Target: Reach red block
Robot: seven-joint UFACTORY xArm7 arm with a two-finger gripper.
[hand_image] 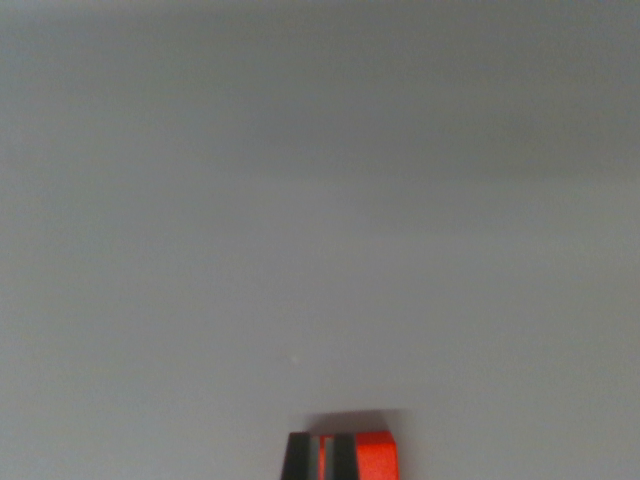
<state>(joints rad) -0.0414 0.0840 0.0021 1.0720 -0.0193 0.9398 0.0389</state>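
The red block lies at the very bottom edge of the wrist view, a little to the right of centre, on a plain grey surface. It is cut off by the frame. Two dark upright bars stand in front of its left part, and they look like the tips of my gripper. A thin strip of red shows between them. The left dark fingertip is at the block's left end, and the other sits just to its right. Too little of them shows to tell how the jaws stand.
Smooth grey surface fills the whole view above the block, darker towards the top. A soft shadow lies just behind the block.
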